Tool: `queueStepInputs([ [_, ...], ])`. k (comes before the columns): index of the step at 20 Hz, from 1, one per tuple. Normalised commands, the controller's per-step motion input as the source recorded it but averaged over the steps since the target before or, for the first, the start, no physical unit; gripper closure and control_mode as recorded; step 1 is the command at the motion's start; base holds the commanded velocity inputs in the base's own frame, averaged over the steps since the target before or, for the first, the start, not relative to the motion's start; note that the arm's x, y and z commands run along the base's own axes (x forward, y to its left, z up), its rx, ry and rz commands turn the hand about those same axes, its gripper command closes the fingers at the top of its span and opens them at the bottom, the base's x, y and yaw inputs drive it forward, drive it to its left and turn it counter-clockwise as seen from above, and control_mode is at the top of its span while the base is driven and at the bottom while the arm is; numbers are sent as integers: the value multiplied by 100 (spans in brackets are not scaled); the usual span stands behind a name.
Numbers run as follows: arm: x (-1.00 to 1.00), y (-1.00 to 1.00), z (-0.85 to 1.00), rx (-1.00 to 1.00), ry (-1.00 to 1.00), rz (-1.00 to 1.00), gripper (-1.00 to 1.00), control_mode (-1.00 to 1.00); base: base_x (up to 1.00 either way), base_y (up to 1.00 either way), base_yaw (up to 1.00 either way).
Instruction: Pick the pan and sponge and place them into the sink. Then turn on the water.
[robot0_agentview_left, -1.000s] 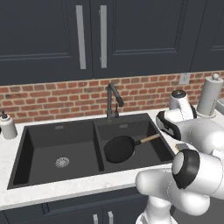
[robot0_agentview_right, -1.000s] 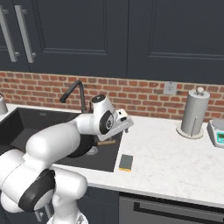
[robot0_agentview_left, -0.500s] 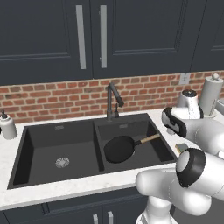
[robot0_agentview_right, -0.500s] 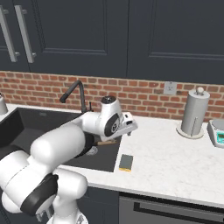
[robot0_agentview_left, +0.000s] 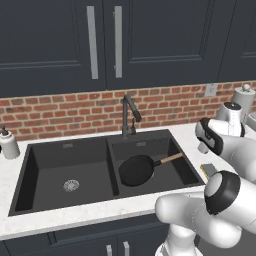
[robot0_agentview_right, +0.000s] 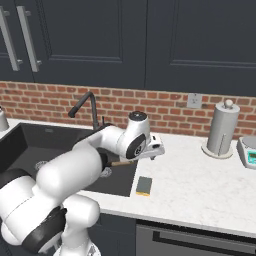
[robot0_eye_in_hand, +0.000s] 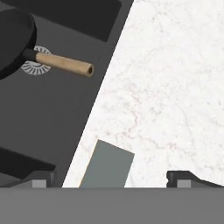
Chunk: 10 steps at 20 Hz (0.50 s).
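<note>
The black pan (robot0_agentview_left: 136, 170) lies in the right basin of the sink (robot0_agentview_left: 30, 165), its wooden handle pointing toward the basin's right wall, with the round metal drain partly under it as seen from the hand camera. The sponge (robot0_agentview_right: 144, 185) rests grey face up on the white marble counter (robot0_agentview_right: 200, 185), just beside the sink's right rim and near the counter's front edge. The robot's gripper (robot0_eye_in_hand: 116, 177) hangs above the counter to the right of the sink, its two fingertips (robot0_eye_in_hand: 41, 177) spread wide apart with nothing between them; from the hand camera the sponge (robot0_eye_in_hand: 107, 165) sits between and just ahead of the tips, apart from both. A dark gooseneck faucet (robot0_agentview_left: 128, 114) stands at the back of the sink on the divider line, before a red brick wall (robot0_agentview_left: 60, 112). A paper towel roll (robot0_agentview_right: 220, 129) stands upright at the counter's back, well to the right of the arm.
</note>
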Motion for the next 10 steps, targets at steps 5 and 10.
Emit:
queueStepInputs([
  [5, -14, -3, 0, 0, 3, -14, -100, -100, 0, 0, 0],
  [10, -20, -6, -4, 0, 2, -11, -100, -100, 0, 0, 0],
])
